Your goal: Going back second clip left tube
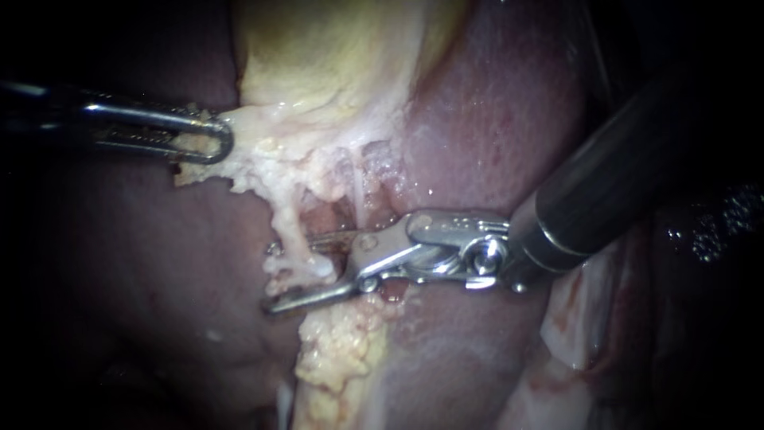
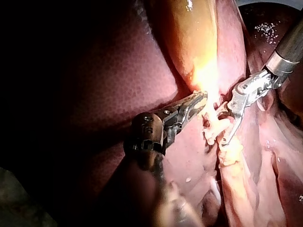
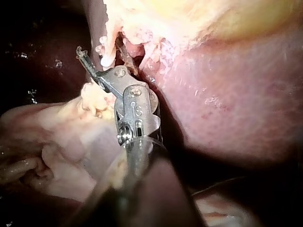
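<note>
Right instrument — jaws parted, straddling the left tube below the gallbladder. Beyond, left instrument clamps pale tissue. Risk: withdrawing askew could snag or tear the tube — jaws sit close.

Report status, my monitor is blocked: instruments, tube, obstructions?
Left instrument shut on pale tissue. Right instrument jaws open astride the tube. No clip visible there. Nothing in the way.

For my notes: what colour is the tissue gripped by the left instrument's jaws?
Creamy-white tissue; endoscope view.
</note>
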### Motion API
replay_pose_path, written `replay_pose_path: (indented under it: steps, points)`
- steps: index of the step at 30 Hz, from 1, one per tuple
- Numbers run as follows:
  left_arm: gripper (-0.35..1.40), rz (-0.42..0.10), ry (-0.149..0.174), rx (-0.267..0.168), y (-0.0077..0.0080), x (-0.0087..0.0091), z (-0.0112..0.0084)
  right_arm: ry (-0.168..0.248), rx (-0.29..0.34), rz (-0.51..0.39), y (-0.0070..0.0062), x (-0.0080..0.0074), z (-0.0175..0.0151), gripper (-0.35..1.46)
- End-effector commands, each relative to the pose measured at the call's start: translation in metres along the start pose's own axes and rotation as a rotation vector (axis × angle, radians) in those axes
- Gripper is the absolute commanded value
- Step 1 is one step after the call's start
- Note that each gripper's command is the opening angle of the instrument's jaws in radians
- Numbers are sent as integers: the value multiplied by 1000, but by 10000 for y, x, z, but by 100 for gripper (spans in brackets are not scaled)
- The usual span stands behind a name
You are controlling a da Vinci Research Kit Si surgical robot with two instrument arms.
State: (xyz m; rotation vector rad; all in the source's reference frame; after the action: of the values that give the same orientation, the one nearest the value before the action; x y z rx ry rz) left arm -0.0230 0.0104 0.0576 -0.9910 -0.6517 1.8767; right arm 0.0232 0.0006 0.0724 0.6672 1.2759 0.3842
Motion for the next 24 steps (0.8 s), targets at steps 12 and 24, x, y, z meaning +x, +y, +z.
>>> replay_pose_path:
  steps: [12, 24]
  points:
    - [-35, 0, 0, 0, 0, 0, -1, -1, -12, -73, -10, -1, -36, 50]
    - [-35, 0, 0, 0, 1, 0, 0, -14, -55, -285, -56, 8, -152, 50]
